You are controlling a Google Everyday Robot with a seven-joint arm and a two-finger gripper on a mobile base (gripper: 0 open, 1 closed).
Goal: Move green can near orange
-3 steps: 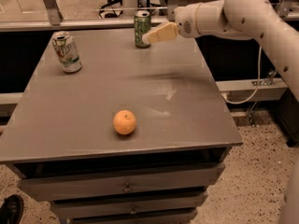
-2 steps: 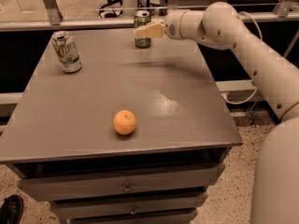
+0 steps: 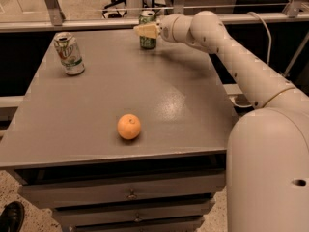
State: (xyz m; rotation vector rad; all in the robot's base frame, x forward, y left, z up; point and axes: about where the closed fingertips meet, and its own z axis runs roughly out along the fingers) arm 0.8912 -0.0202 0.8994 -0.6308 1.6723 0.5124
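The green can (image 3: 148, 43) stands upright at the far edge of the grey table (image 3: 96, 100), right of centre. My gripper (image 3: 145, 30) reaches in from the right and sits at the can's mid-height, covering part of its front. The can rests on the table. The orange (image 3: 129, 126) lies near the front of the table, well apart from the can and the gripper.
A white-and-silver can (image 3: 68, 53) with green and red markings stands at the far left of the table. My arm (image 3: 231, 57) spans the table's right side. Drawers (image 3: 130, 195) are below the front edge. A rail (image 3: 96, 23) runs behind the table.
My gripper has moved left along the far edge, from beside the green can to right at it. The can, the orange and the white can have not moved.
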